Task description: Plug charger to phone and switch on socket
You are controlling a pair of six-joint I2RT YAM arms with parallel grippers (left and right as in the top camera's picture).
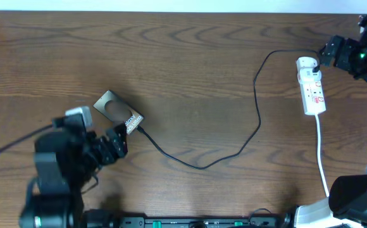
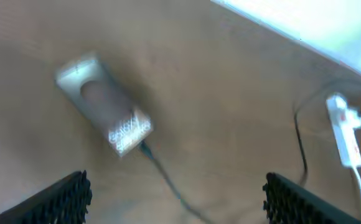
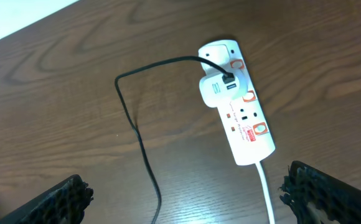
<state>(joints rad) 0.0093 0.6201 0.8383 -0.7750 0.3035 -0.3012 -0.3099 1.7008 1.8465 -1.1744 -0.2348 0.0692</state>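
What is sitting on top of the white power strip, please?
A white adapter is plugged into the power strip, with the black cable running from it. The outlet beneath the adapter is covered; another outlet beside it shows bare.

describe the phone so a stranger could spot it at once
On the wooden table, look at the left half, far from the white power strip at the right edge. The phone lies flat at an angle, with the thin black cable running to its lower end. It is the only bronze-brown slab, marked with a dark oval and white lettering.
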